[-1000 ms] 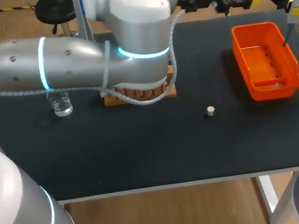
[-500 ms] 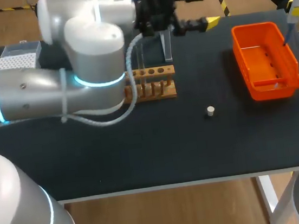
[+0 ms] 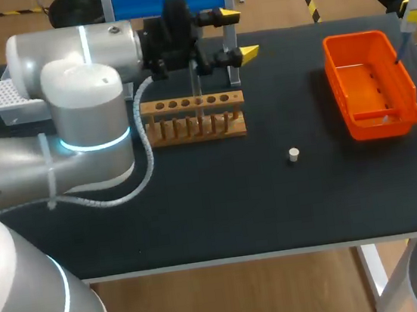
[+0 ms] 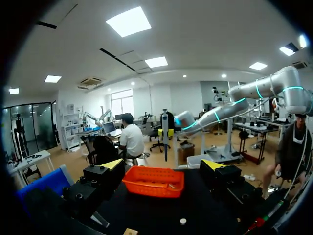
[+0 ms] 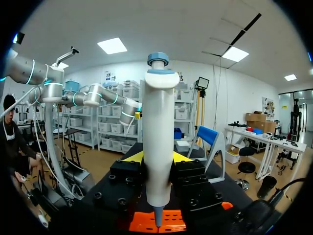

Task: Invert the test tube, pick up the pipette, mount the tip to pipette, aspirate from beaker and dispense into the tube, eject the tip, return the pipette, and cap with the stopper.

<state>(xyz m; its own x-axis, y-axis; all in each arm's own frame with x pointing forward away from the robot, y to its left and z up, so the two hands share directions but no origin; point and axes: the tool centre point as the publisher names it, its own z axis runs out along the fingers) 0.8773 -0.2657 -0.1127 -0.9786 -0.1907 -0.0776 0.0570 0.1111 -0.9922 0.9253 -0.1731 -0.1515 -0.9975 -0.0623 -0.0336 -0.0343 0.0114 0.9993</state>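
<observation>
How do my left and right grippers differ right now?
The left gripper is open and empty; the right gripper is shut on the pipette. The left gripper is by the wooden rack; the right gripper is over the orange bin. Both have yellow tips.

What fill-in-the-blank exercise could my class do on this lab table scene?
The white stopper lies on the black table between the wooden rack and the ____ bin.
The right end effector is shut on the ____.
The left end effector, near the rack, has its fingers ____.
Missing words: orange; pipette; open.
</observation>
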